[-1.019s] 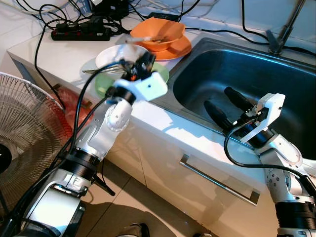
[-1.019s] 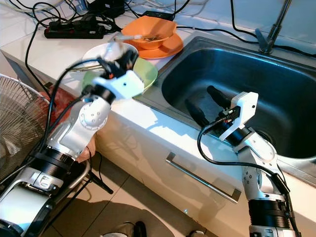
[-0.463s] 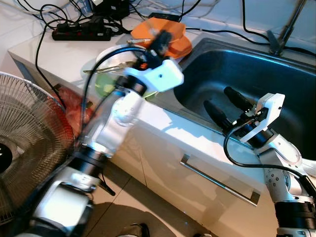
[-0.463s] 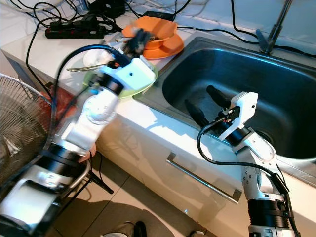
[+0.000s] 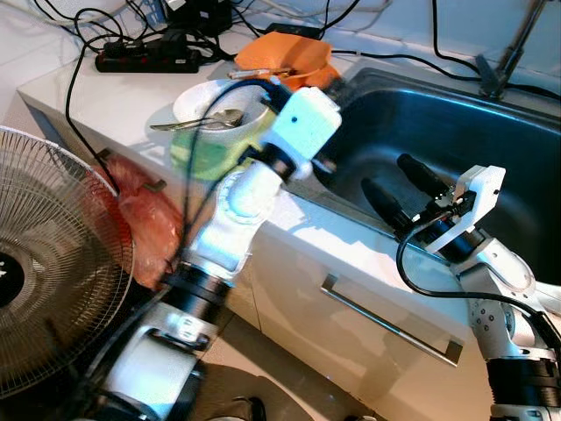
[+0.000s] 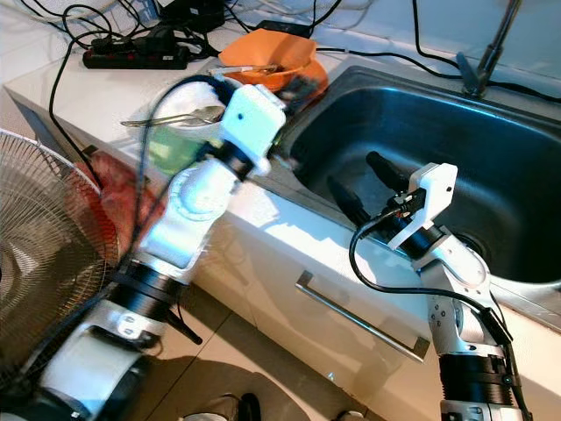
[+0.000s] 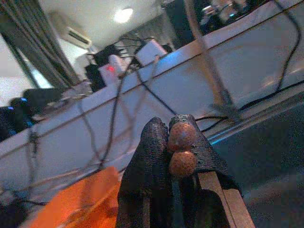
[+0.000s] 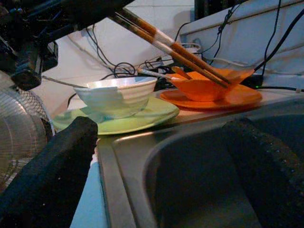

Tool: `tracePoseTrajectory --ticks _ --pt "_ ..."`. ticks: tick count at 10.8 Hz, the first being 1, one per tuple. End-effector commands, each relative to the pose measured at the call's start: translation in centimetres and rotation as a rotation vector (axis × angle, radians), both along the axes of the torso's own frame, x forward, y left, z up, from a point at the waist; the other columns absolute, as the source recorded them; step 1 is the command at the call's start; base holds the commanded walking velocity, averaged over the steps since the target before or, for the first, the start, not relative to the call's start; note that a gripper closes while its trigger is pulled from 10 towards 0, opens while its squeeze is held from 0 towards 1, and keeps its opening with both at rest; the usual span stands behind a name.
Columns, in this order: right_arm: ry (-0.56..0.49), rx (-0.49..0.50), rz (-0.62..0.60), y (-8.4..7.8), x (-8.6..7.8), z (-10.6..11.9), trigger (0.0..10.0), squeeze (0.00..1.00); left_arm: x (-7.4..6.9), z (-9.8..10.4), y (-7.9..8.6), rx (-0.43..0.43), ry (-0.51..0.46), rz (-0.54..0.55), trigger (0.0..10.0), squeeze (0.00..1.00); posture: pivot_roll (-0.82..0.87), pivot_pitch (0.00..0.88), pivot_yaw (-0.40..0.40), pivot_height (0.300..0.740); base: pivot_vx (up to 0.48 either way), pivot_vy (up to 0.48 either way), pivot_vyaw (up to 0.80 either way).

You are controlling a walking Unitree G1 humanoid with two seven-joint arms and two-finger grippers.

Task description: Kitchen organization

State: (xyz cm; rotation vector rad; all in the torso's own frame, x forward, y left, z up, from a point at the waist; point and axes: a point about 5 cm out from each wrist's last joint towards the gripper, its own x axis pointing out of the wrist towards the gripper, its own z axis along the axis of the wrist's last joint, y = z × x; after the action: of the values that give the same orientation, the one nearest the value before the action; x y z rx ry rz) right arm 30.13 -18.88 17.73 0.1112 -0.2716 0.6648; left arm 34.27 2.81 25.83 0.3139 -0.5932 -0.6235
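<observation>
Chopsticks (image 8: 166, 45), a pair of brown wooden sticks with orange bands, are pinched between the two black textured fingers (image 7: 152, 166) of the left gripper (image 7: 176, 156), which is closed tight on them; seen end-on from the left wrist, their two round reddish-brown ends sit one above the other between the pads. The sticks slant across in front of an orange plastic bowl (image 5: 285, 57), which rests on an orange plate (image 8: 213, 99) at the back of the white countertop (image 5: 105, 101), just beside the sink's rim. What the orange bowl holds I cannot tell, beyond a utensil lying across it. Nearer the counter's front edge, a white ribbed ceramic bowl (image 5: 210, 101) stands on a pale green plate (image 8: 137, 118), and a metal spoon (image 5: 197, 123) rests in it with its handle poking out over the rim. The silver left arm reaches up from below, its white wrist block (image 5: 302, 118) over the corner where the counter meets the stainless steel sink (image 5: 456, 123). The right gripper (image 5: 399, 189) hovers above the smooth, dark metal basin by its front wall, its long black fingers spread apart and holding nothing.
</observation>
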Motion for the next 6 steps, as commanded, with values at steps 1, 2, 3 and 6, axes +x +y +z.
tracePoseTrajectory --ticks 1,2,3,6 --pt "0.026 0.015 0.0 0.3 -0.2 -0.9 10.0 0.0 0.6 0.2 0.5 -0.06 0.063 -0.031 10.0 0.0 0.01 0.097 0.105 0.74 0.0 0.0 0.0" --pt "0.026 0.016 -0.002 0.2 -0.2 -0.9 10.0 0.0 1.5 -0.3 0.9 -0.162 0.16 -0.048 10.0 0.0 0.01 0.097 0.105 0.74 0.0 0.0 0.0" --pt "0.027 0.015 -0.005 0.2 -0.2 -0.9 10.0 0.0 2.4 -0.9 1.5 -0.212 0.235 -0.028 10.0 0.0 0.0 0.102 0.106 0.74 0.0 0.0 0.0" --pt "0.028 0.015 -0.008 0.1 -0.3 -0.9 10.0 0.0 4.0 -1.7 3.0 -0.314 0.338 0.013 10.0 0.0 0.0 0.105 0.105 0.74 0.0 0.0 0.0"
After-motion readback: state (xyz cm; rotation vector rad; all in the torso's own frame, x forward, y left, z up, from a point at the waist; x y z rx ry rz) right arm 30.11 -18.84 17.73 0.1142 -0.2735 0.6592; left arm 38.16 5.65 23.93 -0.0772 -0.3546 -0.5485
